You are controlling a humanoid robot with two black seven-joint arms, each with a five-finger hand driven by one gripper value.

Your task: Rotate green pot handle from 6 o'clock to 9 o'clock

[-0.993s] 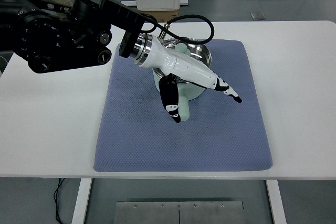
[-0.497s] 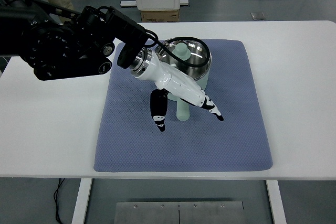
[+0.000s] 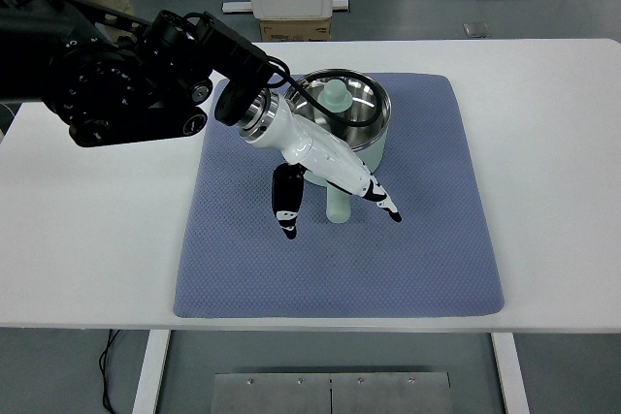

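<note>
In the top view, the green pot [image 3: 351, 123] stood on the far middle part of the blue mat [image 3: 243, 269], which lay on the white table [image 3: 87, 239]. Its bowl was shiny metal inside, with a pale green lid knob or similar piece at the far rim. The pot handle [image 3: 337, 205] pointed straight toward the robot's side, so it was at about 6 o'clock. In my judgement the rotation to 9 o'clock was not yet begun; the whole quarter turn was left to do.

The left hand [image 3: 335, 186] reached in from the picture's left on a black arm, with a white wrist and palm over the near wall of the pot. Its fingers were spread and held nothing: the thumb [image 3: 285, 210] hung down just left of the handle, and the other fingers [image 3: 382, 201] stretched to the right of it, so the handle was between them. I could not tell whether any finger touched the handle. The right hand was not visible.

To finish, the hand would probably need to push or grip the handle and sweep it toward the picture's left.
</note>
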